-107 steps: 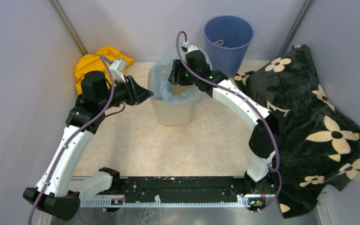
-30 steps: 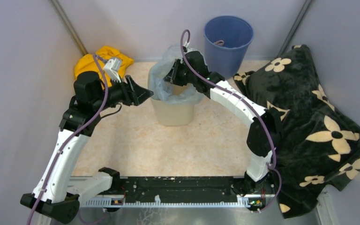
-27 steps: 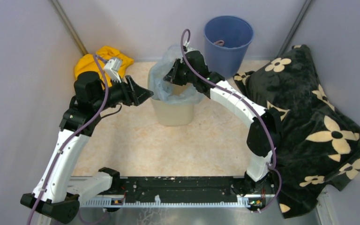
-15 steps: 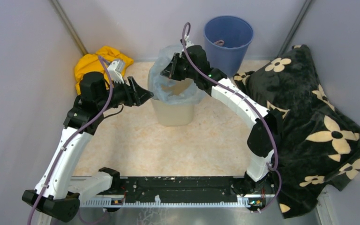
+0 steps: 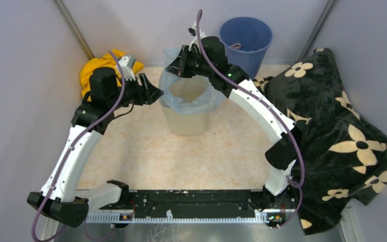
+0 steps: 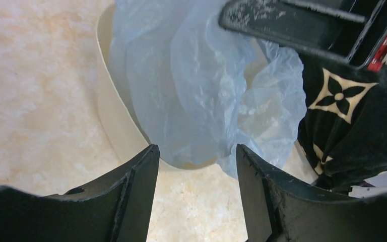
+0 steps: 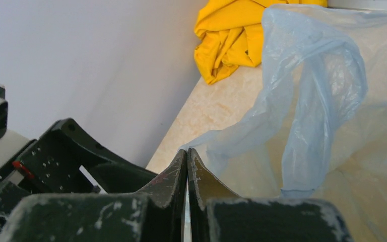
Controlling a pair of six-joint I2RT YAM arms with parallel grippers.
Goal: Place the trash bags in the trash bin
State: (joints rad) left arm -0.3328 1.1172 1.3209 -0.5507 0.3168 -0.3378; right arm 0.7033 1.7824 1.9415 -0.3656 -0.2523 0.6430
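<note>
The cream trash bin (image 5: 184,121) stands mid-table with a pale-blue trash bag (image 5: 174,96) draped over and inside its rim. My right gripper (image 5: 175,67) hovers over the bin's back-left rim, shut on a pulled-up edge of the bag (image 7: 312,85), which runs into the pinched tips of the right gripper (image 7: 187,151). My left gripper (image 5: 156,94) is open just left of the bin, level with the rim. In the left wrist view the left gripper (image 6: 196,151) holds nothing, and the bag (image 6: 191,85) and bin wall (image 6: 113,121) lie just ahead of it.
A round blue bucket (image 5: 245,38) stands behind the bin at the back right. A yellow cloth (image 5: 101,68) lies in the back left corner. A black flowered blanket (image 5: 332,131) covers the right side. Grey walls close in on three sides.
My right gripper has closed on the bag's edge and risen toward the back left, stretching the bag up. My left gripper has shifted slightly back, still open.
</note>
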